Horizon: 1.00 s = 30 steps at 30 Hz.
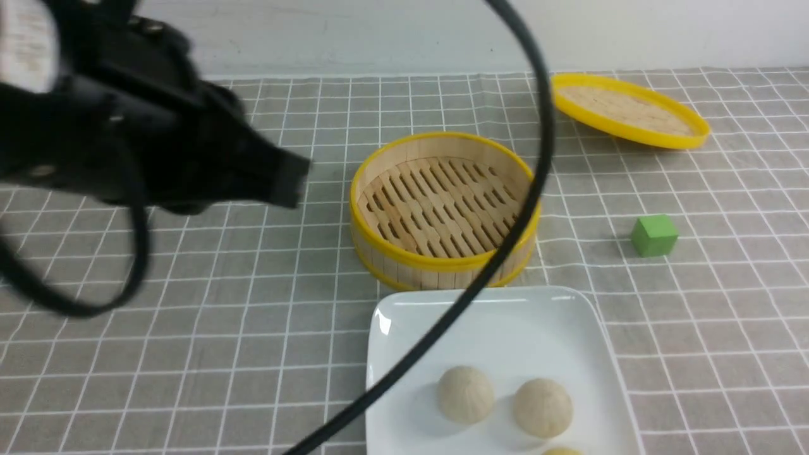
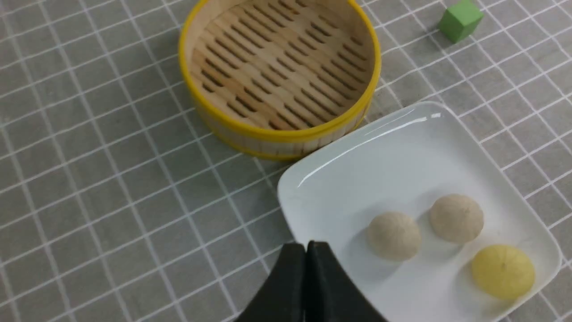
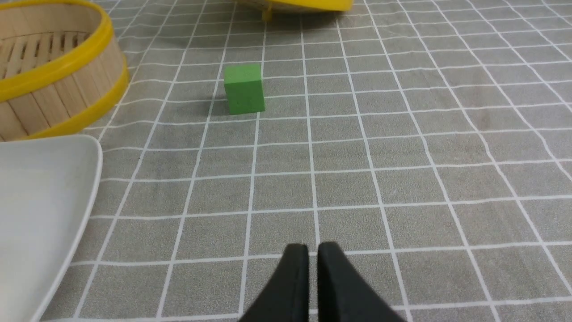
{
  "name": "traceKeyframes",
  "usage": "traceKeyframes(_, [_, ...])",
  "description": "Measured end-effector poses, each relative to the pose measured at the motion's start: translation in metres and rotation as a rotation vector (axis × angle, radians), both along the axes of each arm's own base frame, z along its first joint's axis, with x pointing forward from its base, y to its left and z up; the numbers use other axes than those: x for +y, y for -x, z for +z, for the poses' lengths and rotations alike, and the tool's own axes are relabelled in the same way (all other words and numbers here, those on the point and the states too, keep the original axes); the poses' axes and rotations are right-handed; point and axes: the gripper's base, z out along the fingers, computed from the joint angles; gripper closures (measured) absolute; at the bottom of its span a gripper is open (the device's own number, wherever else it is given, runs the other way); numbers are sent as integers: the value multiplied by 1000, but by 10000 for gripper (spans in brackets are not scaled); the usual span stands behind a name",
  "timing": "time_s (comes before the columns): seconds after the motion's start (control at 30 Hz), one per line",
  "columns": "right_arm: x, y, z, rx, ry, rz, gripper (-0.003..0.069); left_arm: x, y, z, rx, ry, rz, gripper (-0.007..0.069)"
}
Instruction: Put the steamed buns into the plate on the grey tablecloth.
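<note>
Setting: a staged robot test bench, lab-like. The desk is fully covered by a grey cloth with white grid lines (image 1: 253, 328), with a plain white wall (image 1: 379, 31) behind. Props: round yellow-rimmed bamboo steamer (image 1: 411, 265), small green cube (image 1: 654, 235). A black robot arm (image 1: 126, 145) with a loose black cable (image 1: 547, 136) hangs over the desk.

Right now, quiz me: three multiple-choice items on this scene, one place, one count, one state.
1. Where is the green cube? A on the grey tablecloth, right of the steamer; B in the steamer; C on the plate.
2. How many buns lie on the plate? A one; B three; C five.
3. State of left pincer? A shut, empty; B wide open; C shut on a bun.
Key: A, it sits on cloth beside the steamer; B, two beige, one yellow in the left wrist view; A, its tips touch, nothing between.
</note>
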Motion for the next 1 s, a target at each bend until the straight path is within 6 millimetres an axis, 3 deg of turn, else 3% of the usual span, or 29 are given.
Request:
traceKeyframes(0.23, [0, 1, -2, 29, 1, -2, 594, 45, 40, 12, -7, 35, 64, 603])
traceKeyframes(0.43, [0, 1, -3, 35, 1, -3, 587, 79, 71, -29, 17, 70, 126, 597])
traceKeyframes(0.63, [0, 1, -3, 36, 1, -3, 586, 75, 74, -81, -33, 273, 134, 594])
traceKeyframes(1.0, [0, 1, -3, 38, 1, -3, 571, 65, 68, -103, -62, 316, 99, 587])
